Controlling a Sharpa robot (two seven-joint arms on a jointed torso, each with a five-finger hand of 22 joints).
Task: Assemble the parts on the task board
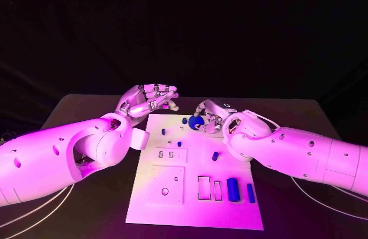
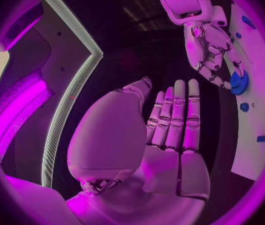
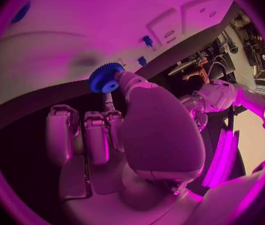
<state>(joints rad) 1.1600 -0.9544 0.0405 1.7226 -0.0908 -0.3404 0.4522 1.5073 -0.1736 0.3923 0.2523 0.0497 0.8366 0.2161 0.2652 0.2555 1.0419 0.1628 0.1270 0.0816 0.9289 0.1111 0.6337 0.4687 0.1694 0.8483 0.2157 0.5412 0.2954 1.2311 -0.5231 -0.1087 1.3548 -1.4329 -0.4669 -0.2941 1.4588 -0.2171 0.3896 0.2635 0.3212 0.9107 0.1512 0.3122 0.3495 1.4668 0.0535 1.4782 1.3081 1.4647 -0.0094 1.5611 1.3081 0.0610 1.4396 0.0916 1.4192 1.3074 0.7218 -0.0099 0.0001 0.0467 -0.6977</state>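
Right robot hand (image 1: 213, 115): pinching blue gear (image 1: 196, 122) at far end of white task board (image 1: 153, 207). Left robot hand (image 1: 149, 101): empty, fingers apart, off board's far left corner. Blue cylinders (image 1: 233, 189) lying near board's right edge. Black bench (image 1: 76, 217) beneath.

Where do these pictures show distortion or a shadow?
Left wrist view: the task board edge bends, fisheye. Right wrist view: a dim shadow lies on the board near the blue gear held by the right hand. Head view: straight edges.
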